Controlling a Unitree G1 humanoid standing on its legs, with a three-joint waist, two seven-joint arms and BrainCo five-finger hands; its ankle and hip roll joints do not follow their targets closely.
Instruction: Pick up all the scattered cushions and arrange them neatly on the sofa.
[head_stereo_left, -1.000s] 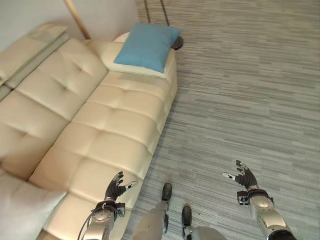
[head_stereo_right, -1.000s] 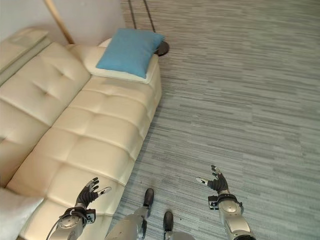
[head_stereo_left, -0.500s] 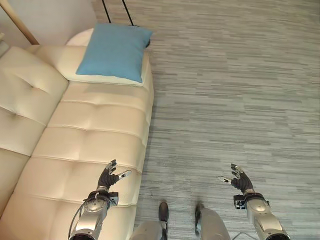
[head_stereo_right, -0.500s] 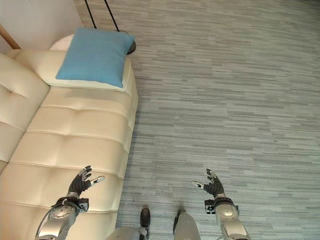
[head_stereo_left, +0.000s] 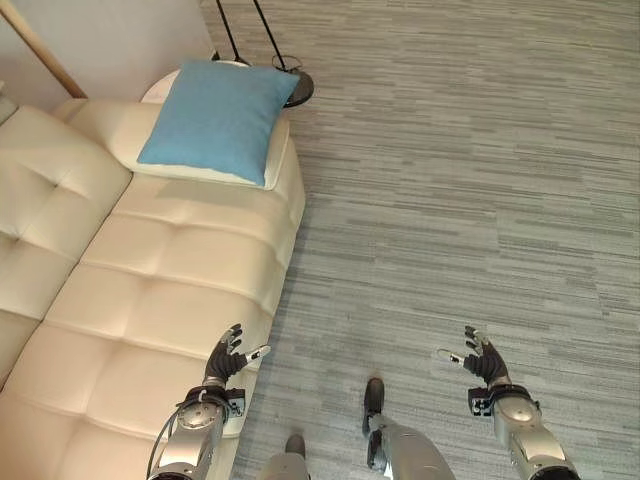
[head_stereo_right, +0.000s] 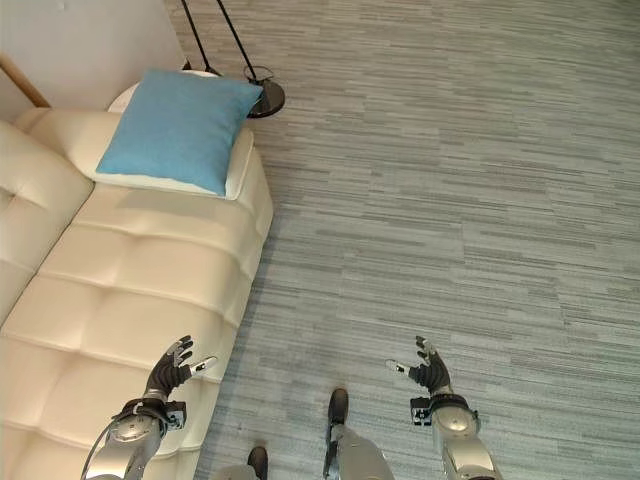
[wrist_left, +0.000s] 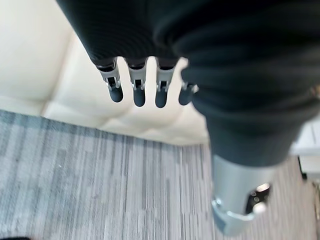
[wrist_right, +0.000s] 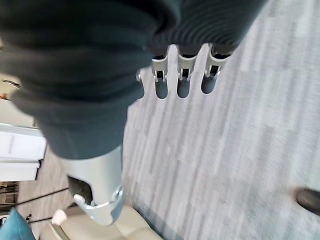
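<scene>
At the bottom of the frame both hands are raised and empty. The left hand (head_stereo_left: 226, 362) sits at lower left, over the front edge of the sofa (head_stereo_left: 150, 300), fingers spread and relaxed, holding nothing; its wrist view shows the fingertips straight above the seat edge and the carpet. The right hand (head_stereo_left: 482, 358) sits at lower right over bare floor (head_stereo_left: 480, 180), also loose and released, with nothing in the palm. Between and beyond them the striped carpet runs up the right side of the frame with no cushion lying on it here. The one cushion in sight is the blue cushion (head_stereo_left: 219, 118), far up at the upper left of the frame, lying flat on a cream pad at the far end of the sofa, well apart from both hands. It lies up and slightly left from the left hand, and up and far left from the right hand, so the left hand is clearly the nearer. Its long axis runs roughly up the frame, tilted a little to the right, with one corner near a lamp base (head_stereo_left: 296, 90) on the floor behind the sofa end. I judge that any reach for it would need the robot to step along the sofa first.
</scene>
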